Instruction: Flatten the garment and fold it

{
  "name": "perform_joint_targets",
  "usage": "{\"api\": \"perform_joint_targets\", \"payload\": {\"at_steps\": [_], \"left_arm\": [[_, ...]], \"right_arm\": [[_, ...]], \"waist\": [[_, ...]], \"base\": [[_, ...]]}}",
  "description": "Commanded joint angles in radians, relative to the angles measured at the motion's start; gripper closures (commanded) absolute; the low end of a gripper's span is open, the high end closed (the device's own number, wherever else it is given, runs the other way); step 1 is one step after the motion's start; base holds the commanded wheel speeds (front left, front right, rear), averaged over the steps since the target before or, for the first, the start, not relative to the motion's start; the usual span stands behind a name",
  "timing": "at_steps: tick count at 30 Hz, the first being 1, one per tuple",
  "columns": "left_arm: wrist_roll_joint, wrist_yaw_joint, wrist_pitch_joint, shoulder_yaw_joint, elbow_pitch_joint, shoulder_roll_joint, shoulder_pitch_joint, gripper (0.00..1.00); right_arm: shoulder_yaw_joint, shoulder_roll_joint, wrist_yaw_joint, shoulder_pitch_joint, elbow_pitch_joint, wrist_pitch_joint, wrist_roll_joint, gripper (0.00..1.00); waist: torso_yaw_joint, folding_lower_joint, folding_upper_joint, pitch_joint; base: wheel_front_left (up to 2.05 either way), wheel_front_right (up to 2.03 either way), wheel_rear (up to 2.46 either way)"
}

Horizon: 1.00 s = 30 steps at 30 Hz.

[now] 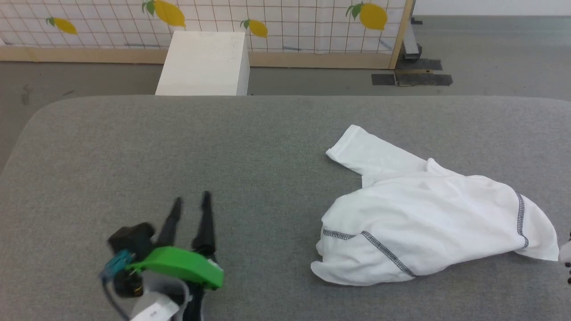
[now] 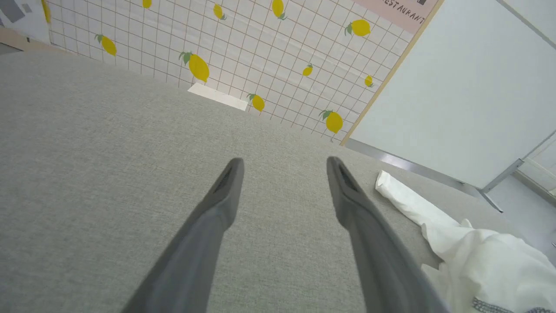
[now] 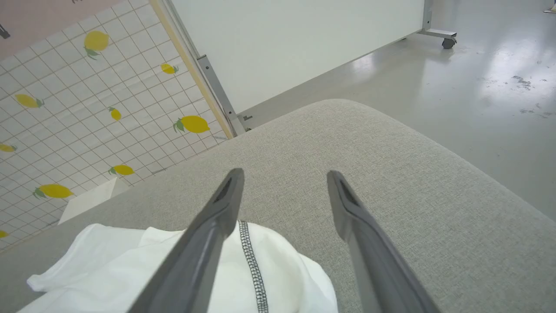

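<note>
— Grey padded table [image 1: 267, 133], lemon-printed screen [image 1: 290, 22] behind it. Why is the left gripper [image 1: 192, 198] out on bare cloth?

— On its way to grip the shirt, I'd say. Its two fingers stand wide apart with nothing between them. It's well apart from the shirt [image 1: 424, 223], which lies bunched toward the table's right side.

— And the right gripper [image 3: 284, 178]?

— Spread just as wide, holding nothing. Seen along its own fingers, it hangs over the shirt's right-hand end, beside the dark stitched seam [image 3: 249, 252]. My guess is it's lining up to pinch that edge and draw the fabric out flat.

— Is it touching the cloth?

— No, it's well above it, though one finger lies across the white fabric in that view and hides whatever is under it. From above, the right edge of the picture cuts nearly all of that gripper off.

— How does the shirt lie?

— One sleeve [image 1: 361, 151] pokes out toward the far side, and the body is doubled over itself with a rumpled lower edge. The other sleeve and the neck opening must be tucked under somewhere, because I can't find them. So the flattening is not yet done, and no fold could be clean like this.

— That white box [image 1: 203, 62]?

— It stands beyond the table, its base hidden by the far edge. I'd say it plays no part in the job.
</note>
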Motion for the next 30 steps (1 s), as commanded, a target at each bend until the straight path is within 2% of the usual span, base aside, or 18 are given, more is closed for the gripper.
{"api": "perform_joint_targets", "payload": {"at_steps": [1, 4, 7, 11, 15, 17, 18, 19, 20, 24, 28, 30], "left_arm": [[-0.026, -0.011, 0.038, -0.033, -0.005, -0.004, -0.036, 0.00], [-0.082, -0.027, 0.194, -0.128, -0.005, -0.004, -0.084, 0.00], [-0.143, -0.034, 0.407, -0.223, 0.002, -0.004, -0.146, 0.00], [-0.163, -0.019, 0.690, -0.316, 0.023, 0.008, -0.204, 0.00], [-0.162, 0.001, 0.809, -0.356, 0.031, 0.018, -0.228, 0.00], [-0.166, 0.003, 0.827, -0.367, 0.044, 0.017, -0.226, 0.00], [-0.173, 0.002, 0.825, -0.369, 0.050, 0.015, -0.224, 0.18], [-0.172, 0.002, 0.814, -0.372, 0.057, 0.013, -0.223, 0.85], [-0.180, 0.001, 0.800, -0.369, 0.062, 0.011, -0.219, 1.00], [-0.210, 0.017, 0.654, -0.306, 0.050, 0.004, -0.229, 1.00], [-0.205, 0.068, 0.456, -0.180, 0.011, 0.010, -0.276, 1.00], [-0.191, 0.103, 0.376, -0.110, -0.019, 0.038, -0.295, 1.00]], "right_arm": [[0.008, 0.003, -0.002, 0.036, 0.002, -0.034, 0.031, 0.00], [0.043, 0.004, -0.002, 0.072, 0.019, -0.081, 0.081, 0.00], [0.090, 0.004, -0.002, 0.094, 0.037, -0.102, 0.108, 0.00], [0.121, 0.004, -0.002, 0.099, 0.052, -0.117, 0.111, 0.00], [0.139, 0.004, -0.002, 0.090, 0.068, -0.131, 0.111, 0.00], [0.148, 0.004, -0.002, 0.087, 0.077, -0.139, 0.114, 0.00], [0.151, 0.004, -0.002, 0.087, 0.081, -0.143, 0.116, 0.00], [0.155, 0.004, -0.002, 0.086, 0.086, -0.148, 0.117, 0.00], [0.157, 0.004, -0.002, 0.085, 0.090, -0.152, 0.117, 0.00], [0.151, 0.004, -0.002, 0.089, 0.106, -0.169, 0.113, 0.00], [0.158, 0.004, -0.002, 0.092, 0.120, -0.179, 0.104, 0.00], [0.169, 0.004, -0.002, 0.091, 0.127, -0.180, 0.102, 0.00]], "waist": [[-0.005, 0.0000, 0.0000, -0.004], [-0.019, 0.0000, 0.0000, 0.000], [-0.046, 0.0000, 0.0000, 0.009], [-0.083, 0.0000, 0.0000, 0.022], [-0.116, 0.0000, 0.0000, 0.042], [-0.128, 0.0000, 0.0000, 0.049], [-0.131, 0.0000, 0.0000, 0.051], [-0.135, 0.0000, 0.0000, 0.053], [-0.136, 0.0000, 0.0000, 0.054], [-0.123, 0.0000, 0.0000, 0.049], [-0.095, 0.0000, 0.0000, 0.034], [-0.080, 0.0000, 0.0000, 0.025]], "base": [[0.00, 0.00, 0.00], [0.00, 0.00, 0.00], [0.00, 0.00, 0.00], [0.00, 0.00, 0.00], [0.00, 0.00, 0.00], [0.00, 0.00, 0.00], [0.00, 0.00, 0.00], [0.00, 0.00, 0.00], [0.00, 0.00, 0.00], [0.00, 0.00, 0.00], [0.00, 0.00, 0.00], [0.00, 0.00, 0.00]]}}
